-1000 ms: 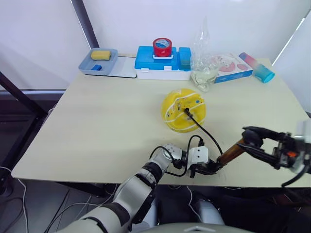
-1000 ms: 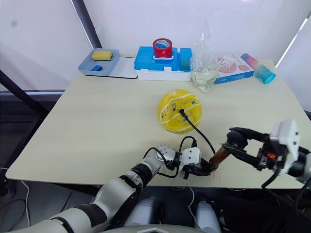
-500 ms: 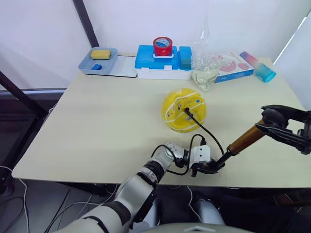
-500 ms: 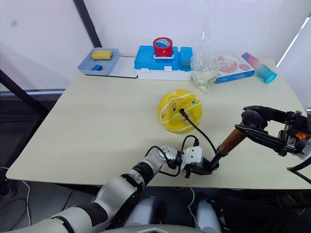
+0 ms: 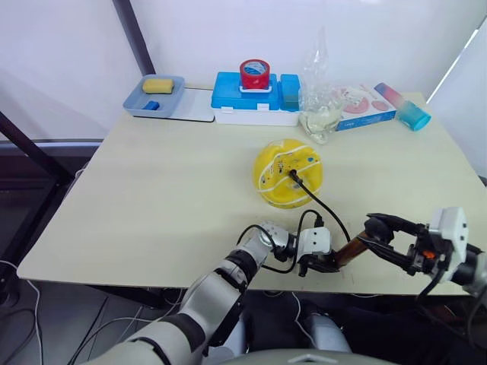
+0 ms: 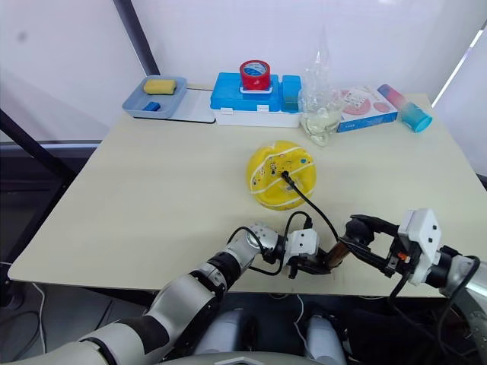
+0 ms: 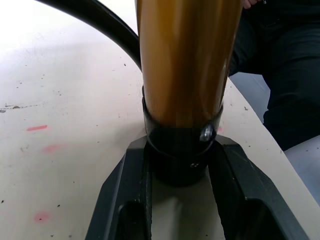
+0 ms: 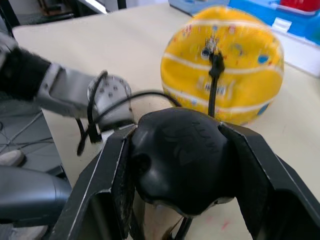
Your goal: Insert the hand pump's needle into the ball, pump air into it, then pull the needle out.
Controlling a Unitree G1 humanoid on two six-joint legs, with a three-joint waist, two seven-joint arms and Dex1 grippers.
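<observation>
The yellow ball (image 5: 288,173) rests mid-table, slightly dented on top. The needle's black fitting (image 5: 293,174) sits in the ball's front face, with the pin itself hidden inside. A thin black hose (image 5: 323,207) runs from there back to the hand pump (image 5: 348,248) near the table's front edge. My left gripper (image 5: 323,263) is shut on the pump's black base cap (image 7: 182,155), below the gold tube (image 7: 182,55). My right gripper (image 5: 379,228) is shut on the black T-handle (image 8: 180,160), close to the tube. The ball (image 8: 225,65) lies beyond the handle.
At the back stand a blue tray (image 5: 134,103) with a yellow sponge, a blue box (image 5: 228,95) topped by a red tape roll (image 5: 254,74), a clear plastic bag (image 5: 319,106), a pink-white box (image 5: 364,101) and a blue cup (image 5: 412,112). The table's front edge (image 5: 228,281) runs just under the pump.
Half a second ago my right gripper held the handle drawn far out to the right. It has now pushed the handle back in toward the tube. The left gripper and ball stayed put.
</observation>
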